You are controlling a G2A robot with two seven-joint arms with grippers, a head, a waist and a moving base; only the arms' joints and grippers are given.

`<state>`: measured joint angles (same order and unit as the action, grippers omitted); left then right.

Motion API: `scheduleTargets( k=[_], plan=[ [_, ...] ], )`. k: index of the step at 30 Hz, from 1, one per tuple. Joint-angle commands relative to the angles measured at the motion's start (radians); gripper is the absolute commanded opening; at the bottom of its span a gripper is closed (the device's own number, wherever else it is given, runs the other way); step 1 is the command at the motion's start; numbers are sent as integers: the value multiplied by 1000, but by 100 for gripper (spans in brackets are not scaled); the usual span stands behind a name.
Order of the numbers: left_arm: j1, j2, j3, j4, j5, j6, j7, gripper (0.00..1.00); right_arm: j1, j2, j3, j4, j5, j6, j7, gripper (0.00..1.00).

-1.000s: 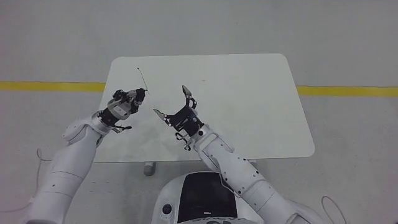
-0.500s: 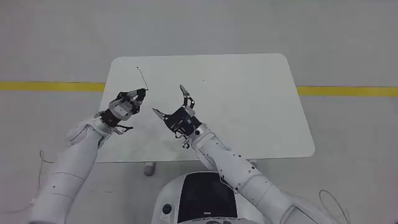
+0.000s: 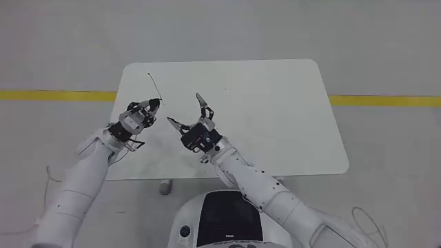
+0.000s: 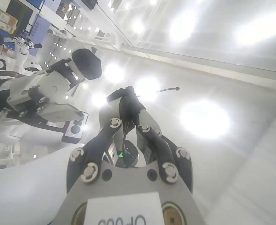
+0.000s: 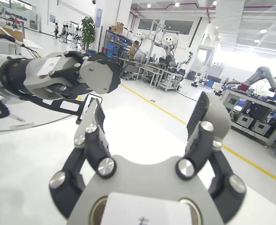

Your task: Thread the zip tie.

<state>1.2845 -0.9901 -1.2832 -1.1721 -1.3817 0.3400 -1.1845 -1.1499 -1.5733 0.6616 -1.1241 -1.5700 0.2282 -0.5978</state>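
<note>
A thin black zip tie (image 3: 155,88) stands above the white table (image 3: 275,110), its free end pointing to the far side. My left gripper (image 3: 146,106) is shut on its lower end, held over the table's left part. In the left wrist view the zip tie (image 4: 167,90) sticks out past that gripper (image 4: 128,94), ending in a small head. My right gripper (image 3: 185,111) is open and holds nothing, just right of the left one and apart from the tie. In the right wrist view its fingers (image 5: 149,108) are spread wide, with the left gripper (image 5: 100,76) beyond them.
The table's near edge (image 3: 227,176) runs under both forearms. Bare tabletop lies to the right of the grippers. Yellow floor lines (image 3: 386,100) pass beside and behind the table.
The right gripper has drifted a little left, toward the left gripper. The zip tie's free end has shifted slightly left and farther away. Both grippers keep their states.
</note>
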Motion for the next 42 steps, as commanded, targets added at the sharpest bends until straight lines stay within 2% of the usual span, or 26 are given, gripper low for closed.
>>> scheduleTargets(
  k=[1, 4, 22, 25, 28, 42],
  plan=[
    [-2, 2, 4, 1, 0, 0, -1, 0, 4, -2, -4, 4, 0, 2, -9, 57],
    [-2, 2, 4, 1, 0, 0, -1, 0, 4, -7, -7, 9, 3, -1, -16, 50],
    [-2, 2, 4, 1, 0, 0, -1, 0, 50, -54, -32, 84, 0, -24, -27, 35],
    [-2, 2, 4, 1, 0, 0, -1, 0, 59, -61, -35, 94, 0, -25, -31, 27],
    [-2, 2, 4, 1, 0, 0, -1, 0, 68, -67, -38, 104, 0, -27, -36, 23],
    [-2, 2, 4, 1, 0, 0, -1, 0, 82, -86, -40, 135, 0, -34, -52, 11]
  ],
)
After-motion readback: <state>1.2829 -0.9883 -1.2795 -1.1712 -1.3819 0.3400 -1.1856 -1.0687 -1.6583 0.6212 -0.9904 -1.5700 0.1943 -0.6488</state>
